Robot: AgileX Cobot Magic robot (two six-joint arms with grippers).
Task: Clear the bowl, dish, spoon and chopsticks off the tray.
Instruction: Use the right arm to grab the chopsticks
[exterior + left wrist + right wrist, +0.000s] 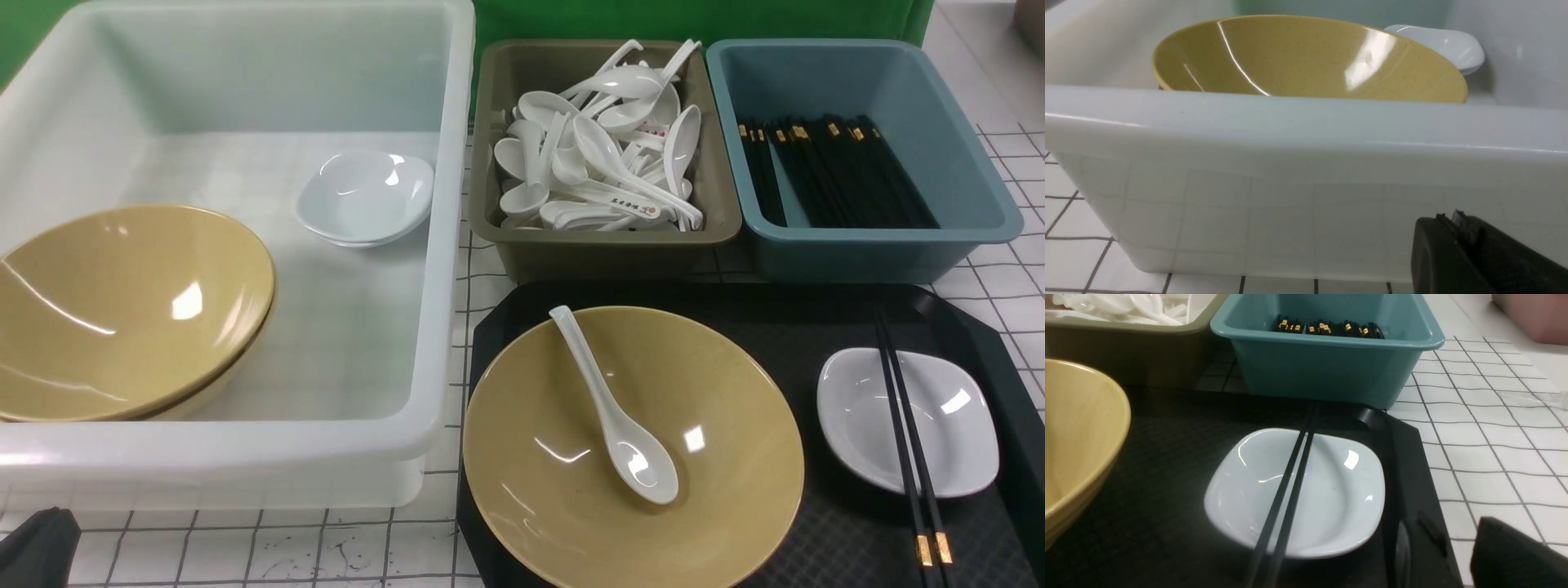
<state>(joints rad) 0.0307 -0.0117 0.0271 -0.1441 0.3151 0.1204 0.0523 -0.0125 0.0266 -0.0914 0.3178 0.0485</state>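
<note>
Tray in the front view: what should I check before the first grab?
1. Spoon free to lift: ok, it lies loose in the bowl on the tray.
2. Dish free to lift: not ok, the chopsticks lie across it.
3. Olive tub and blue tub open for drops: ok.
4. Room in the white bin: ok, part of its floor is bare.
5. Left gripper ready to grasp: not ok, it is shut, facing the bin's outer wall.
6. Right gripper jaws: part open.
</note>
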